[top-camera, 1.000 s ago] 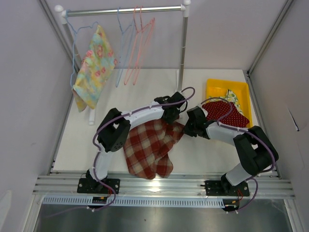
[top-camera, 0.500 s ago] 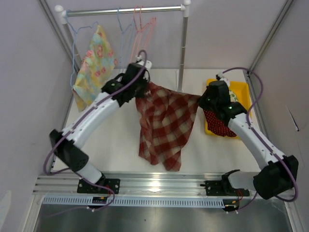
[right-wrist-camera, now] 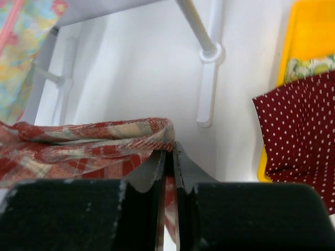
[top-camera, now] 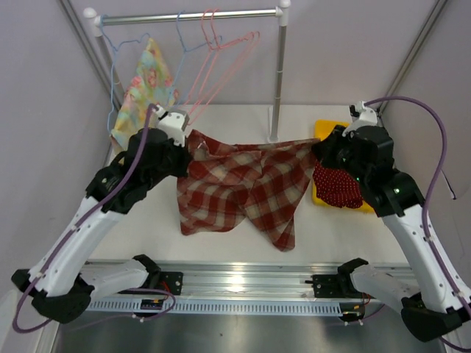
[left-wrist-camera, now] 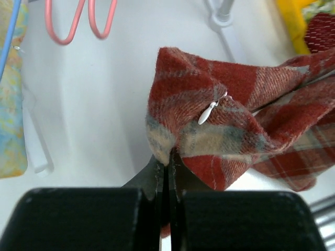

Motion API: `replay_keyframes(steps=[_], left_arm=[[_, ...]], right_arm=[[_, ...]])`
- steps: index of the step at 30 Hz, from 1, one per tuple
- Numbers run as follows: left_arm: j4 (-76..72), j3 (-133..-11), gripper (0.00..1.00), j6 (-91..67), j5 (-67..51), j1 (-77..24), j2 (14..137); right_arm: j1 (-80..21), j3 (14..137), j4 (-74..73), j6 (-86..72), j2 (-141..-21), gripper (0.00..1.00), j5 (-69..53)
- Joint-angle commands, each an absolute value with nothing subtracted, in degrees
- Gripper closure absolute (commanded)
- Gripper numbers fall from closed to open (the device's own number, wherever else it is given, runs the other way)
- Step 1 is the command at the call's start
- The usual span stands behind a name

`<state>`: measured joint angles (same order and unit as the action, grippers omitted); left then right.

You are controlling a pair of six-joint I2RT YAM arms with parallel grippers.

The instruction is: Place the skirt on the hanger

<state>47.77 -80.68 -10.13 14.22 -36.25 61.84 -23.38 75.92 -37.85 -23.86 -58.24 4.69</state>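
Holding one plaid skirt (top-camera: 243,184) stretched between two arms, clear above the table (top-camera: 162,246).
Left gripper (left-wrist-camera: 168,163) is pinched tight on one skirt corner, right gripper (right-wrist-camera: 169,155) on the opposite edge. The left wrist view makes out a white zipper pull (left-wrist-camera: 211,111). One yellow bin (top-camera: 324,131) holds a dotted red cloth (top-camera: 338,184). Behind, one rail (top-camera: 191,15) carries two pink hangers (top-camera: 221,66) and two blue, one bearing a floral cloth (top-camera: 147,88).

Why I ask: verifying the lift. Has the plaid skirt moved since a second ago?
Yes. The plaid skirt lifted from near the front rail toward the rack pole.
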Motion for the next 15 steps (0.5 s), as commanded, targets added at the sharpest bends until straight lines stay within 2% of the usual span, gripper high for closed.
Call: replay_keyframes(steps=[1,10,15], left_arm=[[48.60,-80.59,1.00,-10.37,12.48,-35.86,52.92],[48.60,-81.30,1.00,-8.96,8.88,-35.77,42.55],[53.25,-87.79,1.00,-9.93,9.14,-35.77,43.15]], right_arm=[[-24.17,79.97,-39.02,-17.06,-52.40,0.91,4.83],[-25.31,90.69,-42.62,-13.01,-49.92,0.91,-2.90],[-25.31,98.34,-46.40,-12.74,-51.15,0.91,-6.32]])
